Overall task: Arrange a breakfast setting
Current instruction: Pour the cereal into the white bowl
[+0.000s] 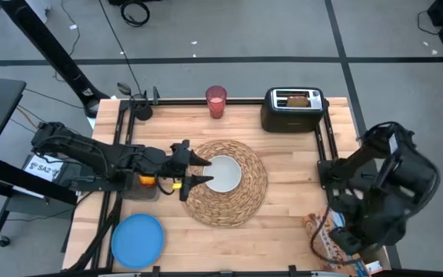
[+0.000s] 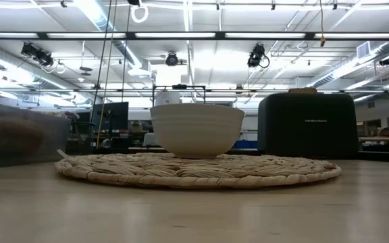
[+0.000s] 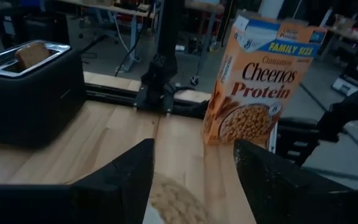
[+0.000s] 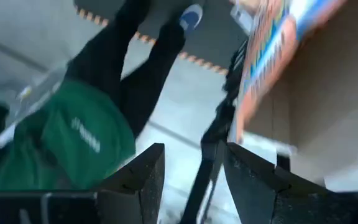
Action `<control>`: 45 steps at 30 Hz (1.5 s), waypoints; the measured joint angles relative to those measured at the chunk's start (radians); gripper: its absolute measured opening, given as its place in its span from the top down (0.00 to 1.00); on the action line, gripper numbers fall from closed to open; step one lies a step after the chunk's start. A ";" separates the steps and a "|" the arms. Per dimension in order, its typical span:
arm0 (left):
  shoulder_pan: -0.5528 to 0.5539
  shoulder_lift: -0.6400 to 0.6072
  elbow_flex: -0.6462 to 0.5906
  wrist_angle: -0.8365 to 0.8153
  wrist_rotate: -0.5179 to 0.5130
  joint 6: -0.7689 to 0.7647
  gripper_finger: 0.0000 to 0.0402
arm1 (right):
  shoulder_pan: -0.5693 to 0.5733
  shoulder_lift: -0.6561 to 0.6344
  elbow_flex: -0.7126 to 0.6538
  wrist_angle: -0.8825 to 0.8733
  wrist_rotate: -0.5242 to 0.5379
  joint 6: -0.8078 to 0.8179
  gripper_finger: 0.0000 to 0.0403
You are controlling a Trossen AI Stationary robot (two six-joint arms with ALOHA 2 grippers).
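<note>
Bowl: small white bowl (image 1: 223, 173) sits at the middle of the round woven straw placemat (image 1: 244, 204), upright.
Left pincer: left pincer (image 1: 194, 170) at the bowl's left side, fingers partly open, holding nothing.
Left arm: stretched high over the worktop (image 1: 283, 154) toward the placemat.
Plate: blue round plate (image 1: 138, 239) well apart from the placemat, at the worktop's front-left corner.
Cup: pink cup (image 1: 216, 101) behind the placemat, at the back edge.
Toast: toast slice (image 1: 298, 98) in the black toaster (image 1: 292, 110), behind-right of the placemat.
Right pincer: right pincer (image 4: 190, 180) parted, empty, folded back right of the placemat by the orange cereal box (image 3: 253, 81).

Bright overhead strip lights, blurred wrist views
</note>
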 joint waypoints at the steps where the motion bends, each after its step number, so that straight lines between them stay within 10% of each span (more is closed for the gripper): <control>1: -0.006 0.002 0.000 0.017 -0.001 -0.002 0.44 | -0.001 0.000 -0.032 -0.004 -0.002 0.000 0.58; 28: -0.334 0.001 0.000 0.071 -0.002 -0.060 0.44 | -0.007 -0.006 -0.200 -0.003 -0.169 0.035 0.58; 45: -0.321 0.001 0.000 0.069 -0.024 -0.043 0.44 | -0.016 -0.007 -0.342 -0.003 -0.039 0.026 0.67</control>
